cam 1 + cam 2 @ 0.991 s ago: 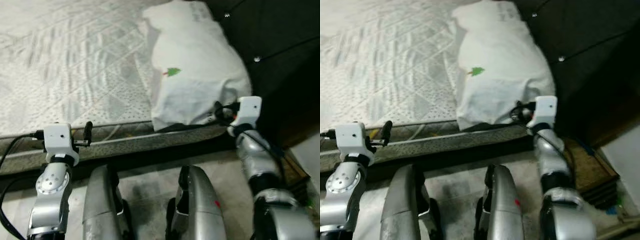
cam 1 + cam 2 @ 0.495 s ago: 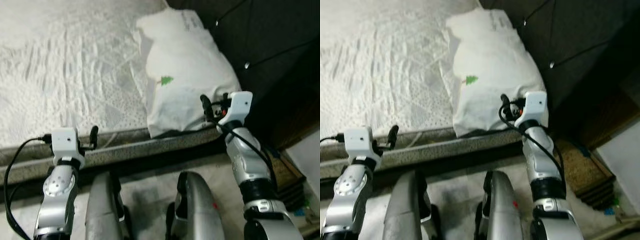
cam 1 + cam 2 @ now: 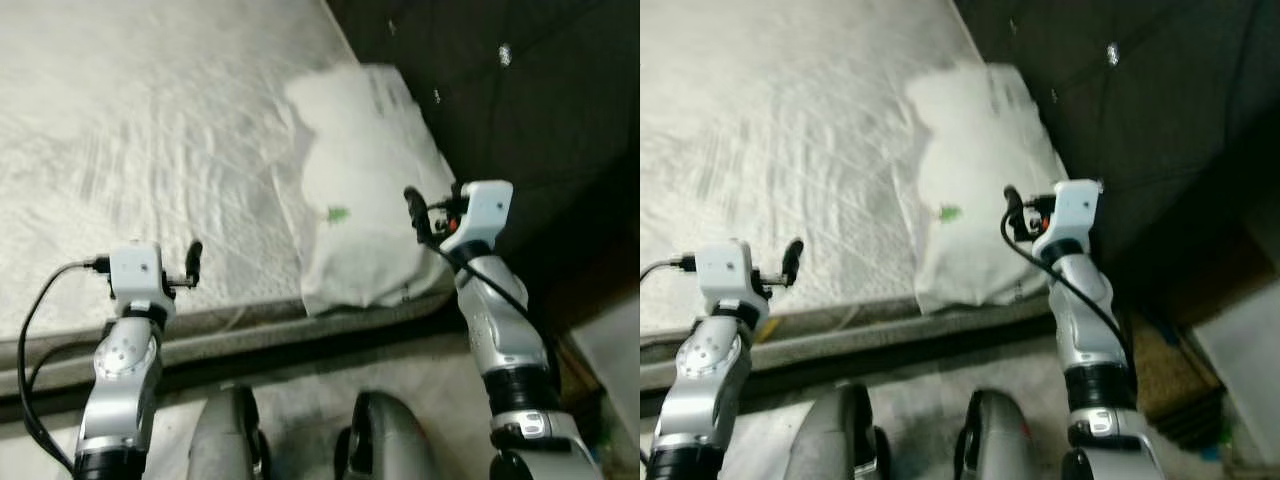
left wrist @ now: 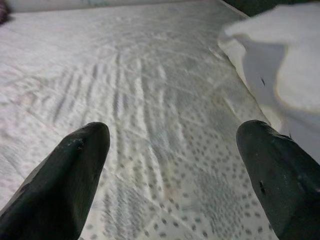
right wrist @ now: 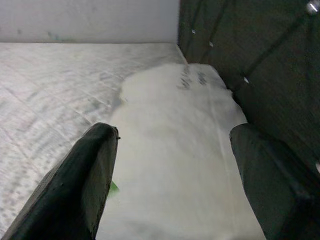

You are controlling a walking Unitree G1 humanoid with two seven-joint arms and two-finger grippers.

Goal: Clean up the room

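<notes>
A white pillow (image 3: 365, 190) with a small green mark lies at the right end of the bed, against the dark headboard. My right gripper (image 3: 412, 208) hovers open just above the pillow's near right corner; in the right wrist view its fingers (image 5: 87, 185) frame the pillow (image 5: 175, 150). My left gripper (image 3: 192, 258) is raised over the near edge of the mattress (image 3: 140, 150), open and empty; the left wrist view shows the mattress (image 4: 160, 135) between its fingers (image 4: 65, 180) and the pillow (image 4: 285, 60) off to one side.
The dark tufted headboard (image 3: 500, 100) stands right of the pillow. The mattress's grey side edge (image 3: 250, 335) runs across before me, with pale floor (image 3: 300, 400) and my legs below. A low brown wooden piece of furniture stands on the floor at the right.
The camera has tilted up, so the bed and pillow sit lower in view. Both grippers have risen from the mattress edge to above the bed; the right one now hangs over the pillow's corner.
</notes>
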